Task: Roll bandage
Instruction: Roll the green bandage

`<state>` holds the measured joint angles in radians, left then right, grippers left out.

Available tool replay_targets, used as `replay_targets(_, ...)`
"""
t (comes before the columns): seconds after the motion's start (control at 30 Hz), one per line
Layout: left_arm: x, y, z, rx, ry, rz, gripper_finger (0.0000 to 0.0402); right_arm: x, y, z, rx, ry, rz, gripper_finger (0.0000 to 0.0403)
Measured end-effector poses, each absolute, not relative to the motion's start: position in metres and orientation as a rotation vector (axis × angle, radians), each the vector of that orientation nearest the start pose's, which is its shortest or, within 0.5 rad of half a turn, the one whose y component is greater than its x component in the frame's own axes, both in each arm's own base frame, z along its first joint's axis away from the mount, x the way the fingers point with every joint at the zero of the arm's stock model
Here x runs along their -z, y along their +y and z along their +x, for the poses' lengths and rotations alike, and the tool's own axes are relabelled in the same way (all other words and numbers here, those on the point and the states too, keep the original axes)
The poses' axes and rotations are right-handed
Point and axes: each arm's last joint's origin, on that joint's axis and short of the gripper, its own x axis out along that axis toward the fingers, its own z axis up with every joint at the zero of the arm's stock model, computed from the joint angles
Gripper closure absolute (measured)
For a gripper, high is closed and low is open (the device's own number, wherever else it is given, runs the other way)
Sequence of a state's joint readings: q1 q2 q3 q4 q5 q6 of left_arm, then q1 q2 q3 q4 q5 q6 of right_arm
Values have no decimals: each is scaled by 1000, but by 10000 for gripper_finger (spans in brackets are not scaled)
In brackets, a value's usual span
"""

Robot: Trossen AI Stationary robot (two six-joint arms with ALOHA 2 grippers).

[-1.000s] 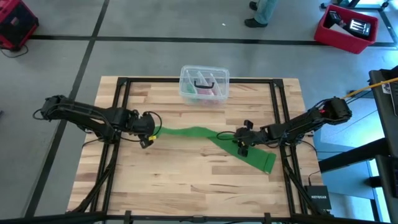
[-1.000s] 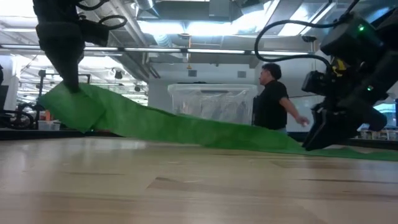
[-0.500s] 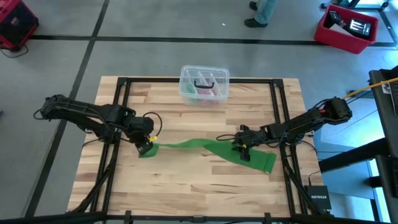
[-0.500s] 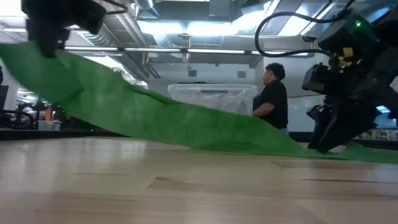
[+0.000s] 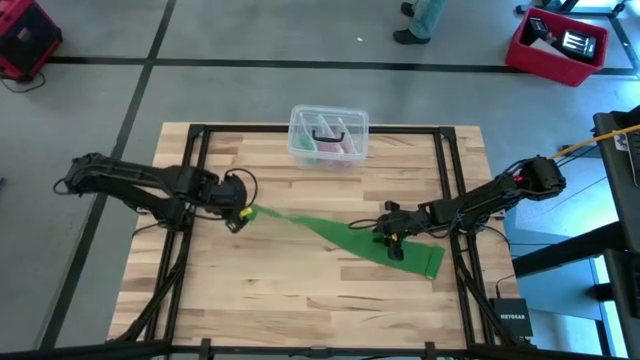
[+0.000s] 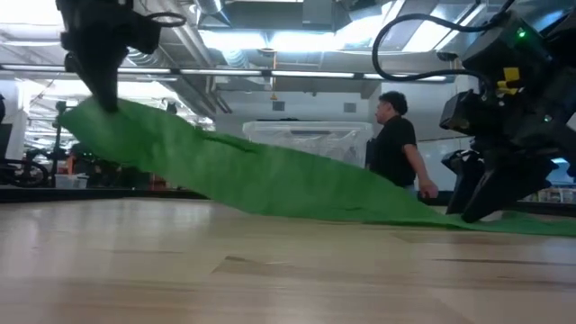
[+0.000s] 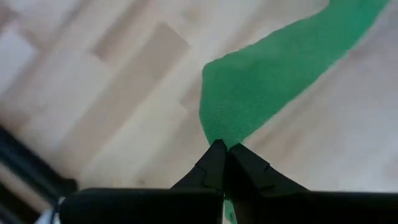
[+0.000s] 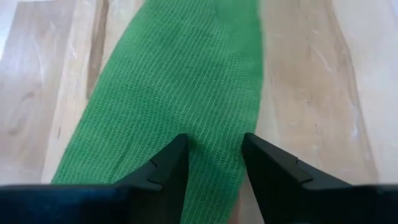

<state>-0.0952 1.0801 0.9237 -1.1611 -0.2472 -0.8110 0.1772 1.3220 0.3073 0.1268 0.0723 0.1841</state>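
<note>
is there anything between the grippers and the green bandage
Nothing visible. The left gripper is shut on one end of the bandage, holding it above the table. The right gripper stands with its fingers part open on the strip near the other end.

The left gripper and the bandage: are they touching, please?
Touching. The left wrist view shows the left gripper shut on the bandage end.

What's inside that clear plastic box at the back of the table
Inside the clear plastic box lie a pink item and a green item. What they are cannot be told; anything beneath them is hidden.
</note>
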Motion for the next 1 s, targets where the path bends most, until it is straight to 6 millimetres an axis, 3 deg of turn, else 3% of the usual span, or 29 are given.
replay_targets(0.2, -263, 4, 161, -847, 1174, -530, 397, -108, 32, 194, -3, 883, 57, 244)
replay_targets(0.5, -263, 7, 161, -838, 1177, -481, 388, -108, 32, 194, -2, 882, 56, 244)
replay_targets(0.67, -262, 9, 160, -870, 1173, -470, 343, -108, 32, 194, 5, 880, 50, 244)
replay_targets(0.83, -247, 17, 154, -928, 1224, -429, 281, -108, 32, 194, 4, 880, 47, 244)
replay_targets(1.0, -238, 20, 151, -893, 1293, -435, 247, -108, 32, 194, 3, 880, 47, 244)
